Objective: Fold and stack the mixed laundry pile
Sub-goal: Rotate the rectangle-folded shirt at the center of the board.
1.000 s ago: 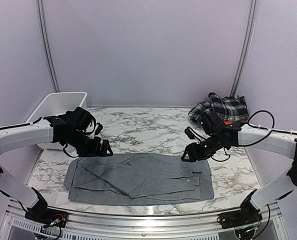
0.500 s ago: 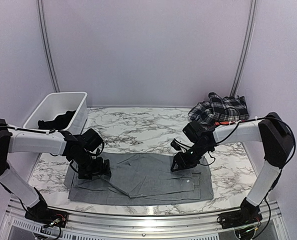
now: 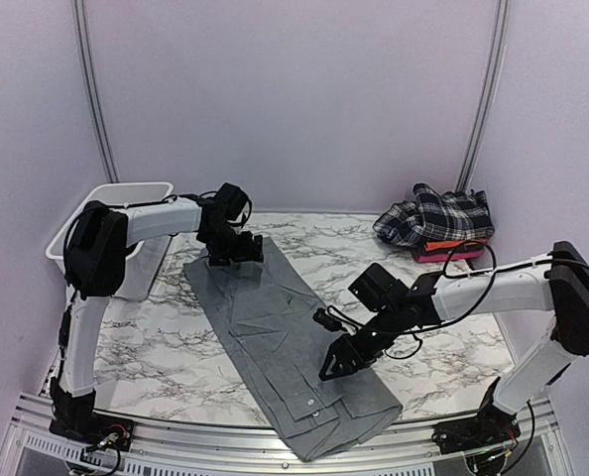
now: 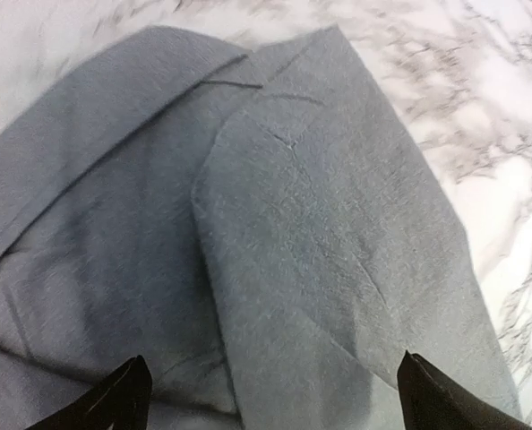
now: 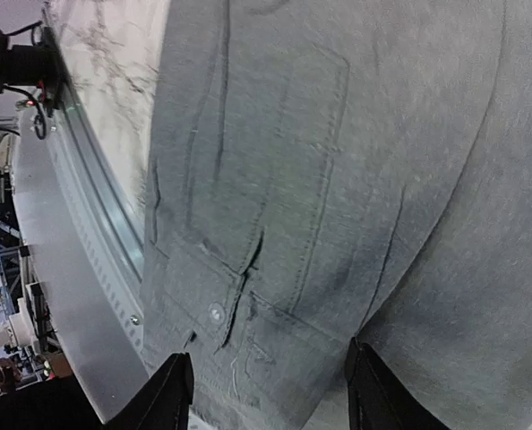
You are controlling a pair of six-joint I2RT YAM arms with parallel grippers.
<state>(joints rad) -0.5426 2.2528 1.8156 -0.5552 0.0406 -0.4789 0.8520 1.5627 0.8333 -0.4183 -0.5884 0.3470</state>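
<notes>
The grey shirt lies flat in a long diagonal band across the marble table point(image 3: 156, 337), running from the upper left of the overhead view, near the white basket point(image 3: 126, 188), down to the lower middle, where one end reaches the metal rail point(image 3: 225, 451) at the table's near edge. The left gripper point(image 3: 237, 256) hangs over the upper-left end of the band. In its wrist view its two fingertips sit at the bottom corners, spread wide, with folded layers of the shirt point(image 4: 275, 233) filling the frame between and beyond the left gripper point(image 4: 279, 394). The right gripper point(image 3: 336, 365) is low over the lower part of the shirt. Its wrist view shows its fingers apart at the bottom edge, nothing pinched between them, and past the right gripper point(image 5: 270, 390) the shirt shows a stitched cuff and a small button point(image 5: 216, 312). At the upper right of the overhead view, well apart from the shirt, a black-and-white plaid piece point(image 3: 435, 216) rests on a red-pink piece point(image 3: 453, 250).
</notes>
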